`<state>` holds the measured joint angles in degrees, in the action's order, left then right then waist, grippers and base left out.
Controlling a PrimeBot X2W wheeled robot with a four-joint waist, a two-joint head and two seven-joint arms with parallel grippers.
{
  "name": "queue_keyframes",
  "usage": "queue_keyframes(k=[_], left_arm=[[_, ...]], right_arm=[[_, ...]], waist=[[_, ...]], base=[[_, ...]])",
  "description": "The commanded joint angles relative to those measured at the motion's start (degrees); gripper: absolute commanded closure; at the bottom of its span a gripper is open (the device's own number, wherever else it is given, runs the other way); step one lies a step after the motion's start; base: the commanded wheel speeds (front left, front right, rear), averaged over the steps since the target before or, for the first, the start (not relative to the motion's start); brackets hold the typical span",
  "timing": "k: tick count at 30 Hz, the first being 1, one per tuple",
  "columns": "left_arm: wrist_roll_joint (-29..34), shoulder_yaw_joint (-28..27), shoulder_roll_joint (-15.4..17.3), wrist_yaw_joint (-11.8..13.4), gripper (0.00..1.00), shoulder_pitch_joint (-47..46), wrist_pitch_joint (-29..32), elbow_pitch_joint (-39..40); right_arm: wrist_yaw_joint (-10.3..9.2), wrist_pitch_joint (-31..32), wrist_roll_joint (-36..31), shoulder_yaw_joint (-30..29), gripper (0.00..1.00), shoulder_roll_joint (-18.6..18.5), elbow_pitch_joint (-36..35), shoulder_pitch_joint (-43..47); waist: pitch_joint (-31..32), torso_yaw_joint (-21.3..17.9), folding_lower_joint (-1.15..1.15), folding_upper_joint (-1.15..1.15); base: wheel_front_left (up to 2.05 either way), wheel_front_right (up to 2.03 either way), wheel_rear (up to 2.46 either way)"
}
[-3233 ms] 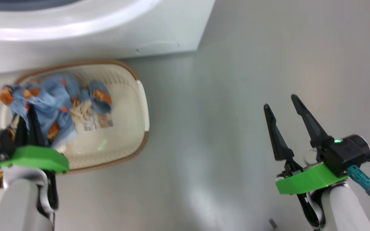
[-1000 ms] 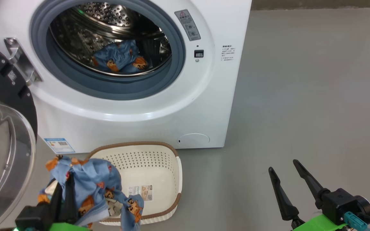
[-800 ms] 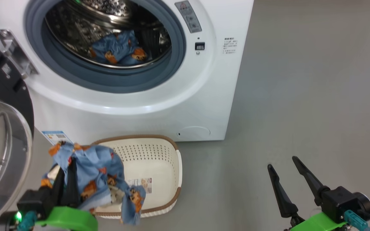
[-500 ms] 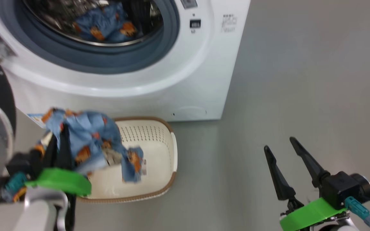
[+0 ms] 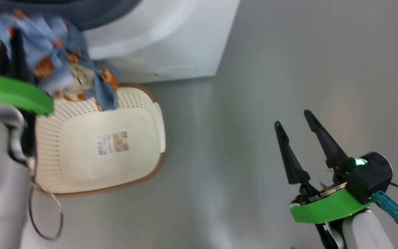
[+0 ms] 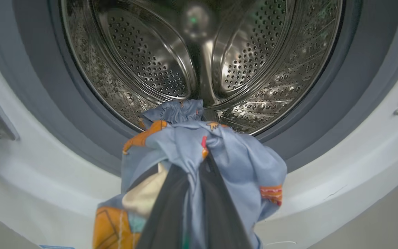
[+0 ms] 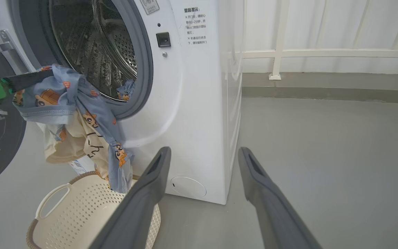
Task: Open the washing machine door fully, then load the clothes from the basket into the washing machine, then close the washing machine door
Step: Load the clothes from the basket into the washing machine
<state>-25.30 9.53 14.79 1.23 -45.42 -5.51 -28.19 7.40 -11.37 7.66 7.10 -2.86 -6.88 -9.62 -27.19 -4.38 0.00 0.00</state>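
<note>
Clothes (image 6: 233,155), soft blue fabric, are hanging from the left hand (image 6: 200,166) clamping them at the left wrist view's lower centre before the round perforated steel drum (image 6: 143,58) of the washing machine (image 6: 340,166), while the right hand (image 5: 291,117) is gaping empty over open grey floor (image 5: 288,52) right of the cream basket (image 5: 159,117).

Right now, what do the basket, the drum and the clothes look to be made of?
Basket: likely moulded plastic, matt cream, rows of holes, brown woven-look rim.
Drum: probably stainless steel, shiny, perforated.
Clothes: soft printed fabric, perhaps cotton; it bunches and drapes.
</note>
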Motion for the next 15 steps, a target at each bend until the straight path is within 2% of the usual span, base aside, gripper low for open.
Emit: queue_keyframes(k=[1, 7, 15], left_arm=[[-0.1, -1.7, 2.9, -0.2, 1.0, -1.7, 0.2, 1.1], [-0.4, -1.9, 6.4, -1.5, 1.0, -11.0, 5.8, -1.9], [-2.3, -2.7, 12.0, -3.3, 1.0, -21.9, 17.0, -6.2]], right_arm=[[0.09, -0.5, 0.5, 1.7, 0.0, 0.0, -1.1, -0.4], [0.09, -2.7, 3.1, 3.3, 0.0, 0.0, 0.5, -2.6], [0.09, -3.6, 6.5, 5.9, 0.0, 0.0, 2.6, -5.0]], waist=[[-6.0, -5.6, 0.0, 0.0], [-9.9, -9.5, 0.0, 0.0], [-13.3, -14.6, 0.0, 0.0]], base=[[0.0, 0.0, 0.0], [0.0, 0.0, 0.0], [0.0, 0.0, 0.0]])
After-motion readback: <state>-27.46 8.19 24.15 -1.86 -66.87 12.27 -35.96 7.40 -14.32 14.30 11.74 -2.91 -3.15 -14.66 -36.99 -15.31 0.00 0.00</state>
